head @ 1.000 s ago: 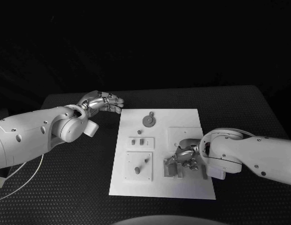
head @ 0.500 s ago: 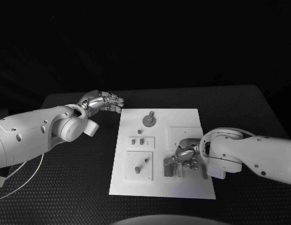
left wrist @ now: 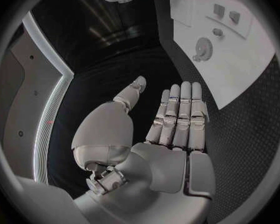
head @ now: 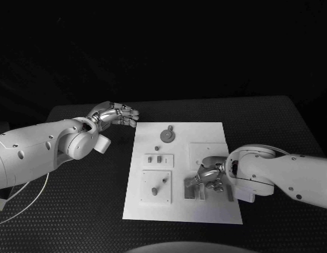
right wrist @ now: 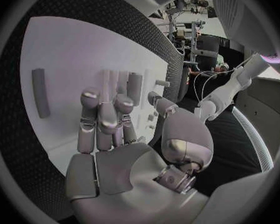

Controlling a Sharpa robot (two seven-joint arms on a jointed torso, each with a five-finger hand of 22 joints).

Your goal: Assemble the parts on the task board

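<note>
A white task board (head: 180,211) lies flat in the middle of a black bench (head: 285,121), its long side running away from the robot. Several small grey parts sit on it: a round disc-shaped part (head: 166,136) near the far end, two short pegs (head: 158,158) in a small raised panel at mid-board, a slanted pin (head: 162,184) in a square panel nearer the robot, and a cluster of bars lying flat at the near right side of the board. The left robot hand (head: 116,115) is over the bare bench just beside the board's far left corner, apart from it; the left wrist view shows its fingers (left wrist: 179,115) straight and side by side, the thumb standing away, the palm holding nothing. The right robot hand (head: 211,175) is down over the near right part of the board, right at the bars. In the right wrist view its fingers (right wrist: 104,118) are bent forward over the white surface, with the bars (right wrist: 135,88) just past the fingertips; whether it touches or holds any of them cannot be told.
</note>
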